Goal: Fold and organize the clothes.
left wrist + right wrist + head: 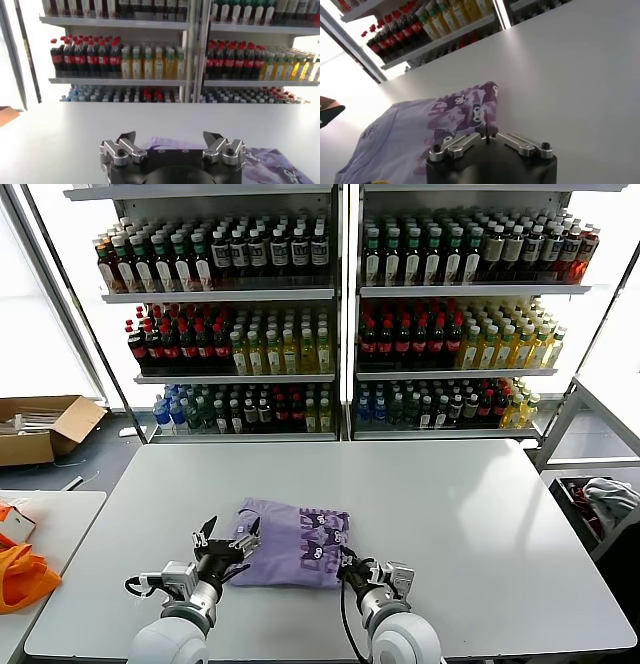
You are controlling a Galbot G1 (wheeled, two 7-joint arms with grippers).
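Note:
The clothes are one lavender T-shirt (pixel 290 544), lying partly folded on the white table (pixel 450 514) with its dark purple print (pixel 325 546) facing up on the right side. My right gripper (pixel 347 564) is at the shirt's near right corner. In the right wrist view it (pixel 486 133) is shut, with its fingertips meeting right on the printed edge of the shirt (pixel 420 135). My left gripper (pixel 228 536) is open and hovers over the shirt's near left edge. The left wrist view shows it (pixel 170 137) wide apart and empty, with lavender cloth (pixel 270 162) beyond it.
A bright orange bag (pixel 20 576) lies on a side table at the left, and a cardboard box (pixel 40 429) sits on the floor behind it. Shelves of bottles (pixel 340 314) stand behind the table. A bin with grey-white cloth (pixel 605 499) is at the right.

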